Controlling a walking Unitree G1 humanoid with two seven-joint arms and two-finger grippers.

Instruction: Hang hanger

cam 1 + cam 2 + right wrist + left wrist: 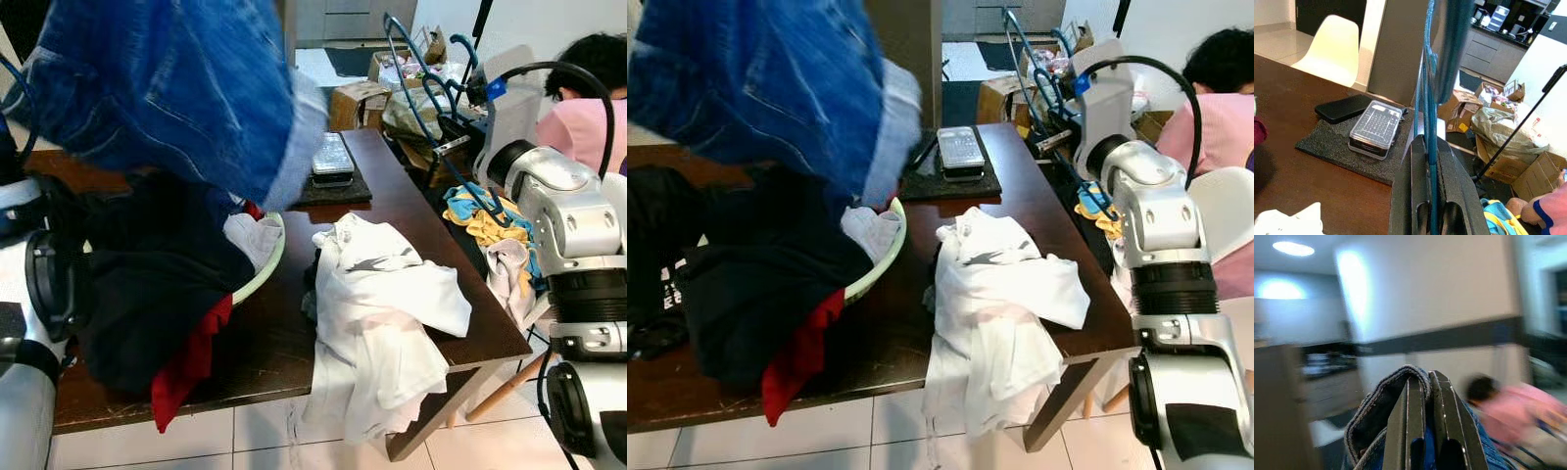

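The left gripper [1425, 431], at 11 o'clock above the table [411, 211], is clenched on blue jeans [167, 83] held aloft. At 1 o'clock, the right gripper [1431, 196] grasps the blue wire hanger [436, 108], whose long axis runs steeply up, hook end pointing away.

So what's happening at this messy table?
The robot's left gripper is shut on a blue denim garment, held up above the brown table. Its right gripper is shut on a blue wire hanger raised at the table's far right. The garment is not yet on the hanger.
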